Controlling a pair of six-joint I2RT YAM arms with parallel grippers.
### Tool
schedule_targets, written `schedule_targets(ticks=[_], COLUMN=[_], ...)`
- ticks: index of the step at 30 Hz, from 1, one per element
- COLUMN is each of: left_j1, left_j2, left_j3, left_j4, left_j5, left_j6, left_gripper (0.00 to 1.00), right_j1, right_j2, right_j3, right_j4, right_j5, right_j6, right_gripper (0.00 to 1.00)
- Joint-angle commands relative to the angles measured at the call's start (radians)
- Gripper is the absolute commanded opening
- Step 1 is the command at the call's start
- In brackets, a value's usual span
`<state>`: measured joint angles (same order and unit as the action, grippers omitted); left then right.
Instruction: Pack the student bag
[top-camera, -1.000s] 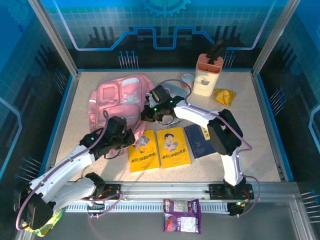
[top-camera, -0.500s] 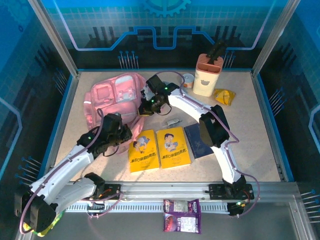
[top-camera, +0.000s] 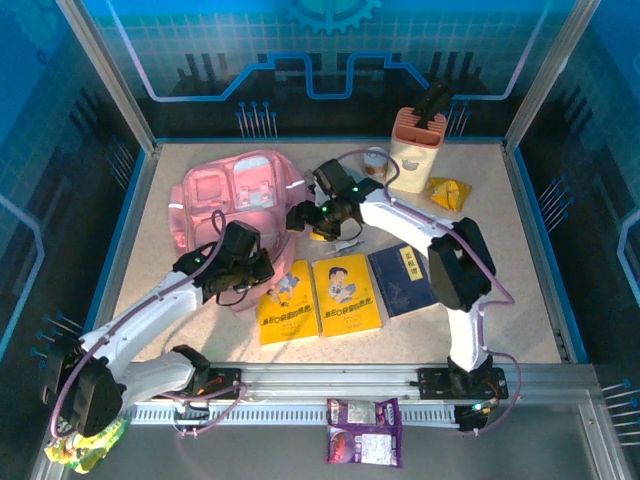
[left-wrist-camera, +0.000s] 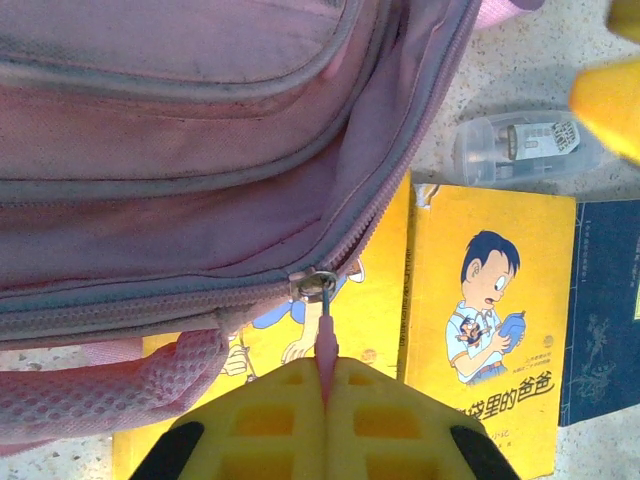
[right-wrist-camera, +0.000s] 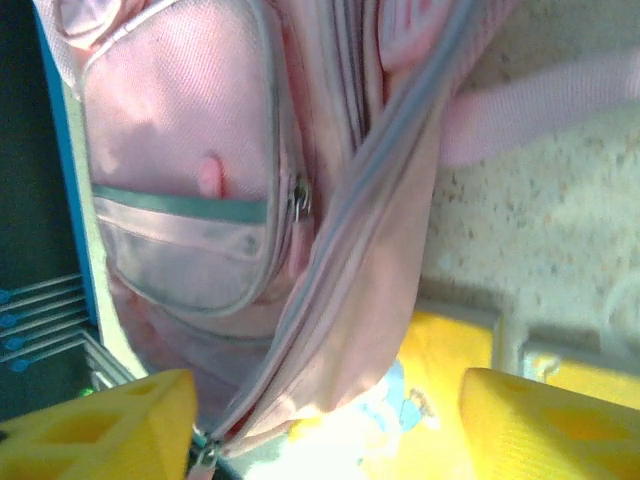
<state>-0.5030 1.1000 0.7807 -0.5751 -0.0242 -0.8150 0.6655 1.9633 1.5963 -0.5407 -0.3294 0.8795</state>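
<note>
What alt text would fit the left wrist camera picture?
The left gripper, yellow-fingered, is shut on the pink zipper pull of the student bag. Two yellow books with a cartoon boy lie next to the bag, beside a dark blue book.

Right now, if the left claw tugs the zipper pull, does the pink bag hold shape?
Probably not: the student bag is soft, sagging fabric. It may slide instead of unzipping, since the left claw pinches only the zipper pull and the right claw stands open.
</note>
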Motion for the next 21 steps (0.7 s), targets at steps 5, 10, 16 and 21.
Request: schedule_targets(ticks=[5, 10, 16, 21], left_j1=[-0.019, -0.029, -0.036, -0.042], left_j2=[0.036, 0.044, 0.047, 0.049], left_j3=[0.07, 0.081, 0.081, 0.078], left_j4=[-0.027, -0.037, -0.035, -0.094], left_j5=[0.034, 0.038, 0.048, 0.054], left_j6=[-0.021, -0.021, -0.018, 0.004], left_gripper=[0.0, 0.0, 0.0, 0.0], right_j1=[0.087, 0.088, 0.084, 0.073], right_j2=[-0.017, 0.057, 0.127, 0.121], right_j3=[-0.116, -0.067, -0.039, -0.017], right_j4=[0.157, 0.18, 0.185, 0.19], right_j5=[0.022, 0.049, 0.094, 0.123], right_j6=[0.276, 0.305, 0.288, 0.255], right_gripper=[0.79, 0.71, 0.41, 0.04])
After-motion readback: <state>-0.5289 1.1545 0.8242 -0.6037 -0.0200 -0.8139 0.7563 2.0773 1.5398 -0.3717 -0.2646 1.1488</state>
